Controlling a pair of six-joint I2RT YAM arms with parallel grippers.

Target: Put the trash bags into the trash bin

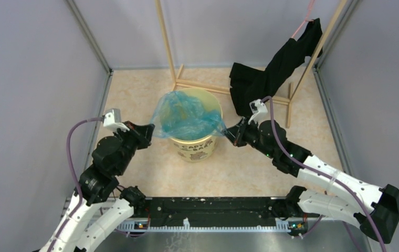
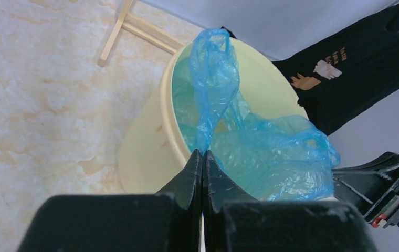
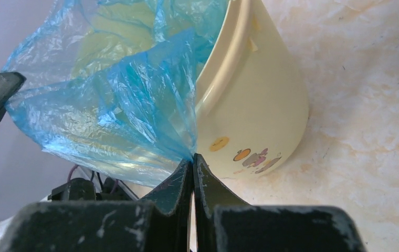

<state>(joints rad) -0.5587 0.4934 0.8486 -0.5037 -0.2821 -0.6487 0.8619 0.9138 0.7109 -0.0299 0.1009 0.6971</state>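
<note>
The left hand, at nine o'clock of the trash bin, and the right hand, at three o'clock, are each pinching an edge of the trash bag, which is sagging into the bin's mouth. To my eye, pulling outward is risking tearing the thin film or tipping the bin, while letting go is risking edges draping outside.

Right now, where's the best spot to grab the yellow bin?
Probably the bin's bare back rim, from above: the wall there is thin enough to pinch, its round body looks too wide, and the blue bag covers the front rim.
</note>
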